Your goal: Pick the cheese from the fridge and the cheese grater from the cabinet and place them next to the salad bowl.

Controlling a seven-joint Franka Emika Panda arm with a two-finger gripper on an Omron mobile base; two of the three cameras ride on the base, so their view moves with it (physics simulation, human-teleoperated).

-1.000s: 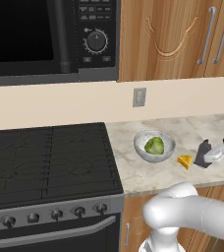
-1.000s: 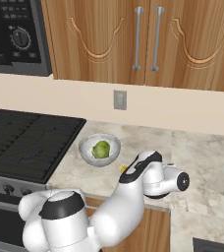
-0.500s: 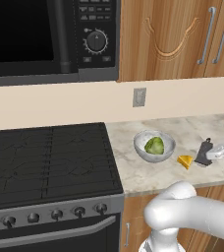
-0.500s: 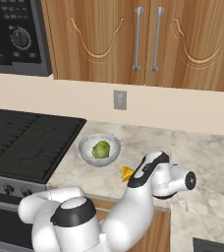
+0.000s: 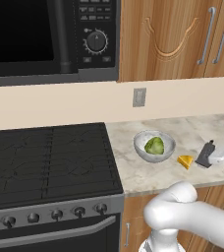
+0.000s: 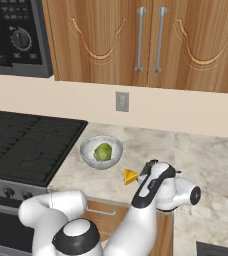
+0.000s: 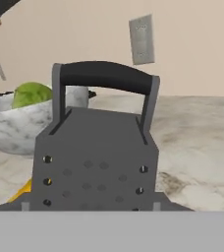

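The cheese grater (image 7: pixel 97 162) is dark grey with a loop handle on top, and it stands close in front of the hand camera. My gripper (image 5: pixel 216 157) is shut on the cheese grater (image 5: pixel 205 154) low over the counter, at its right side. The orange cheese (image 5: pixel 185 161) wedge lies just left of the grater, on the counter. Left of the cheese sits the salad bowl (image 5: pixel 139 147), grey with green leaves. From the other side, the cheese (image 6: pixel 130 176) lies between the bowl (image 6: pixel 88 150) and my hand. I cannot tell whether the grater's base touches the counter.
A black stove (image 5: pixel 50 157) fills the left, with a microwave (image 5: pixel 35 34) above it. Wooden cabinet doors (image 6: pixel 151 40) with grey bar handles hang shut overhead. A wall outlet (image 5: pixel 139 97) sits behind the bowl. Marble counter (image 6: pixel 211 165) stretches right of my hand.
My hand has swung a little to the right and come down slightly with the grater in it. The bowl and the cheese lie where they were.
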